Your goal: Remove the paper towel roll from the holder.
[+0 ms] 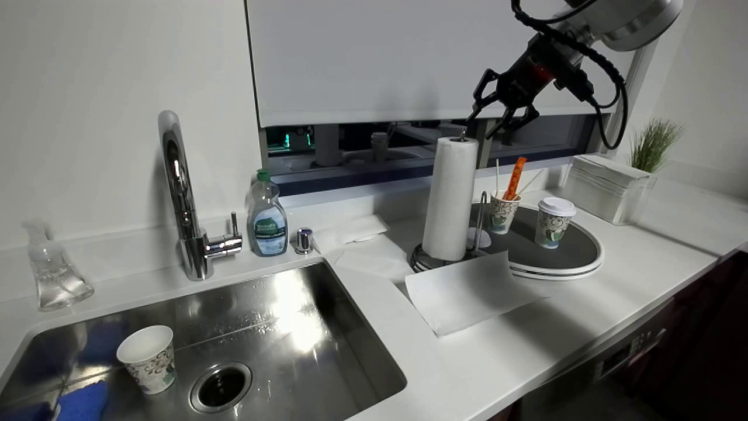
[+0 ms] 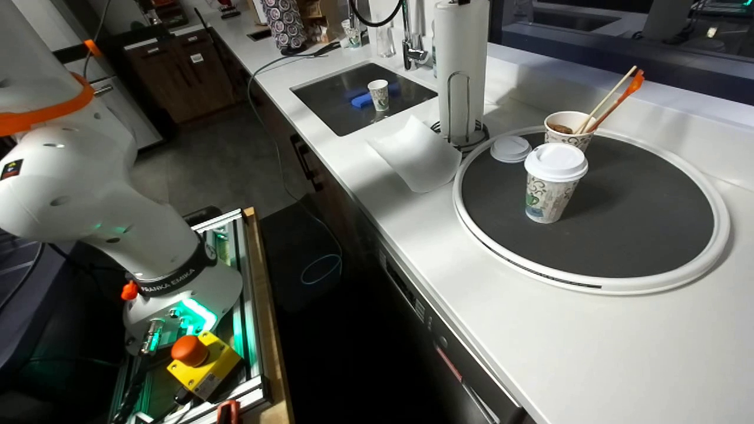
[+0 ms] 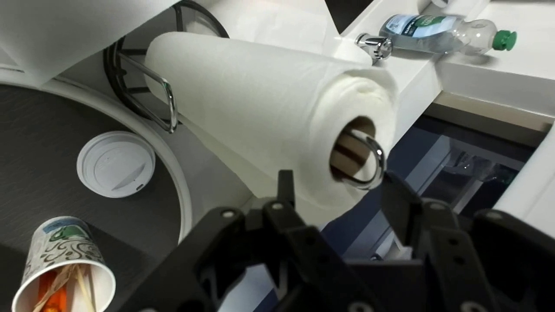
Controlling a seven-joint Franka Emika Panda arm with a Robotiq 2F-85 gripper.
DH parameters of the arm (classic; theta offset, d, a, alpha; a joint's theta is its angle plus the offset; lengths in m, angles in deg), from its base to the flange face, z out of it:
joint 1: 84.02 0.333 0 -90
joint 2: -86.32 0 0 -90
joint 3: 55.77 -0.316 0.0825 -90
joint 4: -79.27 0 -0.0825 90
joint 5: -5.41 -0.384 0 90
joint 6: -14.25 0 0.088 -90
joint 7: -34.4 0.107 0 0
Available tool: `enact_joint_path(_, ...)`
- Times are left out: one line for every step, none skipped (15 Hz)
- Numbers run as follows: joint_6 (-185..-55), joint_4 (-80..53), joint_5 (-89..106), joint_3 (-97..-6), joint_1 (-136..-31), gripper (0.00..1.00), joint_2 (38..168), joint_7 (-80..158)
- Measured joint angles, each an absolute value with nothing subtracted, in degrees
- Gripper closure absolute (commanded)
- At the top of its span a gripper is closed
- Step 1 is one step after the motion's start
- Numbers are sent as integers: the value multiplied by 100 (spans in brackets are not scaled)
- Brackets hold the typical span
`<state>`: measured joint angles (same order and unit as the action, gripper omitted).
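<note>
The white paper towel roll [image 1: 451, 202] stands upright on the holder [image 1: 422, 264] on the counter; it also shows in an exterior view [image 2: 462, 56] and in the wrist view [image 3: 256, 97]. In the wrist view, the holder's shiny wire loop [image 3: 379, 161] sticks out of the roll's core, and its dark ring base and a side wire show at the far end. My gripper [image 1: 479, 128] is open and empty, tilted down just above the roll's top. In the wrist view, its fingertips [image 3: 337, 180] are apart, with the right one close to the loop; contact cannot be told.
A loose towel sheet [image 1: 467, 292] lies in front of the roll. A round grey turntable [image 2: 636, 235] beside it bears a lidded cup [image 2: 551, 188], a cup with stirrers [image 2: 568, 129] and a loose lid [image 2: 511, 149]. The sink [image 1: 280, 327], soap bottle [image 1: 269, 225] and window stand near.
</note>
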<state>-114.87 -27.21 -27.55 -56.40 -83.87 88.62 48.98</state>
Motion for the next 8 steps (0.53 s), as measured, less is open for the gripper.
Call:
enact_joint_path(-11487,-2765,-2767,-5640,-8387,45,8867,4905)
enact_joint_path(-11487,-2805,-2769,-5640,-8387,45,8874,4917)
enact_joint_path(-11487,-2839,-2772,-5639,-8387,45,8882,4940)
enact_joint_path(-11487,-2877,-2775,-5637,-8387,45,8883,4968)
enact_joint_path(-11487,-2908,-2777,-5634,-8389,46,8883,4993)
enact_joint_path(-11487,-2928,-2778,-5630,-8390,46,8883,5014)
enact_joint_path(-11487,-2937,-2778,-5629,-8390,47,8884,5025)
enact_joint_path(-11487,-2938,-2778,-5628,-8390,47,8887,5038)
